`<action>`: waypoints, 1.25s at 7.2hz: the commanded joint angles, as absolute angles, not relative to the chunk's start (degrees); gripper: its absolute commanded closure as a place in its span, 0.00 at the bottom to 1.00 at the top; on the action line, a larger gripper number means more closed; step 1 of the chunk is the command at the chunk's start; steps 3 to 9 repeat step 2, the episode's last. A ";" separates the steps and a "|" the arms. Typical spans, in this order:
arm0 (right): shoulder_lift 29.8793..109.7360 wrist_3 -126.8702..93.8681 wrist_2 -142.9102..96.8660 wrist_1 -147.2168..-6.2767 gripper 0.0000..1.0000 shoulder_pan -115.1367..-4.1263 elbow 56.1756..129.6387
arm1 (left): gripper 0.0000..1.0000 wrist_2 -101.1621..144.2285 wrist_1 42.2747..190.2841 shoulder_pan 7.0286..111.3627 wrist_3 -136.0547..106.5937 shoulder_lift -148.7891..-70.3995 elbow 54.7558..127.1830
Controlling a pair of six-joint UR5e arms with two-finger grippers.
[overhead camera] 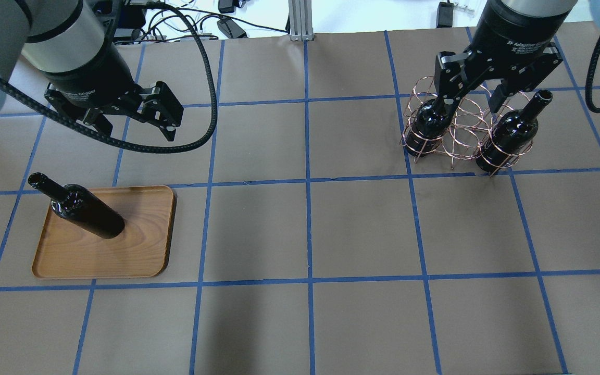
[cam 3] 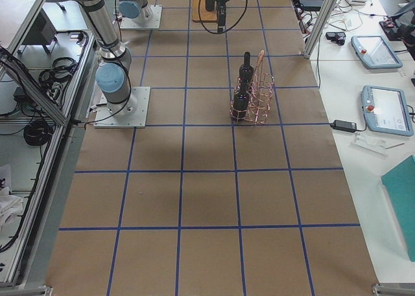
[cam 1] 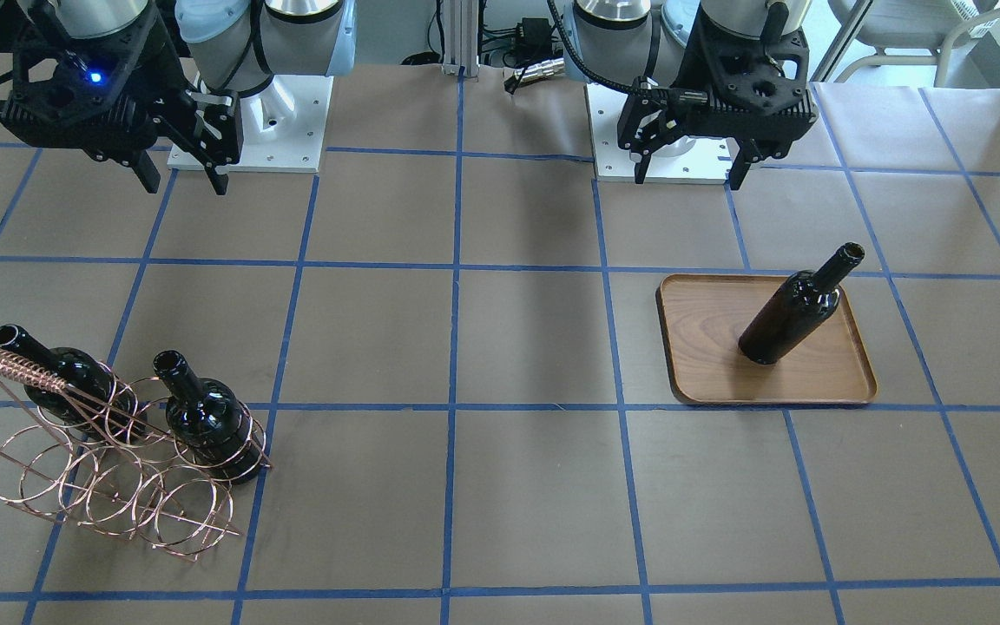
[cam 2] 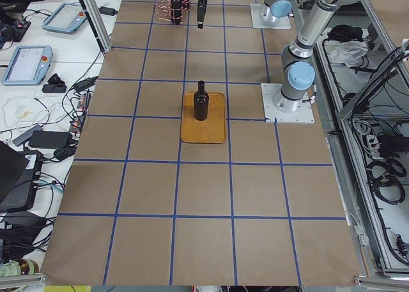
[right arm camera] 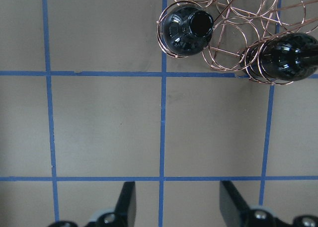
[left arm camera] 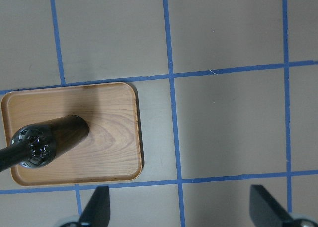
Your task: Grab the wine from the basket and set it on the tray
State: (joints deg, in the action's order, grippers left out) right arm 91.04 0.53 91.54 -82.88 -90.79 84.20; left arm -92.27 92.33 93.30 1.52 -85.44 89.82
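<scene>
Counting 3 wine btls, 1 tray, 1 basket, 2 claws. Tray btl [overhead camera: 87, 211] stands upright on the tray [overhead camera: 138, 255], below the left claw [cam 1: 687, 178] & off to one side; that claw is spread wide, empty. Basket btl one [overhead camera: 427, 125] & basket btl two [overhead camera: 508, 138] sit in the basket [overhead camera: 466, 130], below the right claw [overhead camera: 471, 112], whose fingers are apart w/ nothing between. Overhead, a right-claw finger covers btl one's neck; left wrist cam crops the tray btl's neck.

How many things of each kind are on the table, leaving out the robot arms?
Wine bottles: 3
Wire basket: 1
Wooden tray: 1
Total: 5
</scene>
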 commanded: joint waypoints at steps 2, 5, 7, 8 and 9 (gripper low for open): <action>91.05 0.53 91.58 -82.88 0.34 -90.79 84.20 | 0.00 -91.93 92.46 93.43 1.49 -85.43 89.91; 91.05 0.53 91.58 -82.88 0.34 -90.79 84.20 | 0.00 -91.93 92.46 93.43 1.49 -85.43 89.91; 91.05 0.53 91.58 -82.88 0.34 -90.79 84.20 | 0.00 -91.93 92.46 93.43 1.49 -85.43 89.91; 91.05 0.53 91.58 -82.88 0.34 -90.79 84.20 | 0.00 -91.93 92.46 93.43 1.49 -85.43 89.91; 91.05 0.53 91.58 -82.88 0.34 -90.79 84.20 | 0.00 -91.93 92.46 93.43 1.49 -85.43 89.91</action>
